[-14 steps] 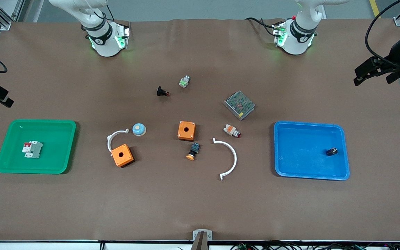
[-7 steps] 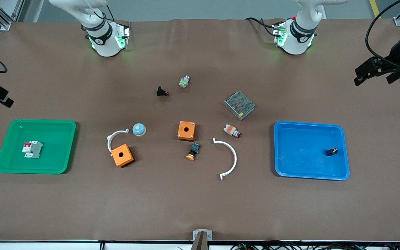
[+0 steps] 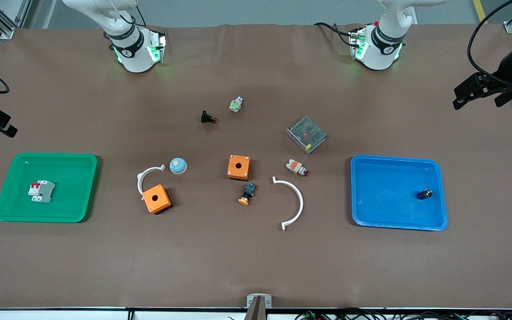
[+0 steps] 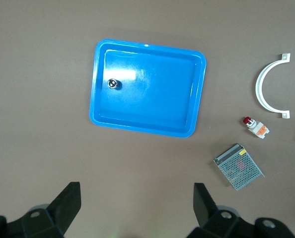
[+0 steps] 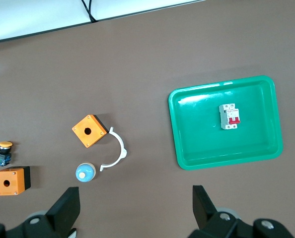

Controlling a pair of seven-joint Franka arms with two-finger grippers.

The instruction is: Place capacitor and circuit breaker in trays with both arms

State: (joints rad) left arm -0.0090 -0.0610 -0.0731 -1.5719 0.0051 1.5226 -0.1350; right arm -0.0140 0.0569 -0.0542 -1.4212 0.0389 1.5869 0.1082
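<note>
With both parts trayed, placing looks complete: circuit breaker [image 3: 41,191] in green tray [image 3: 78,186], capacitor [image 3: 425,194] in blue tray [image 3: 371,195]. Left gripper [image 4: 135,206] and right gripper [image 5: 135,207]: jaws spread, empty, raised over the table. Next: nothing but parking.

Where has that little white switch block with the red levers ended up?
The circuit breaker lies inside the green tray at the right arm's end of the table, apart from the tray's walls.
</note>
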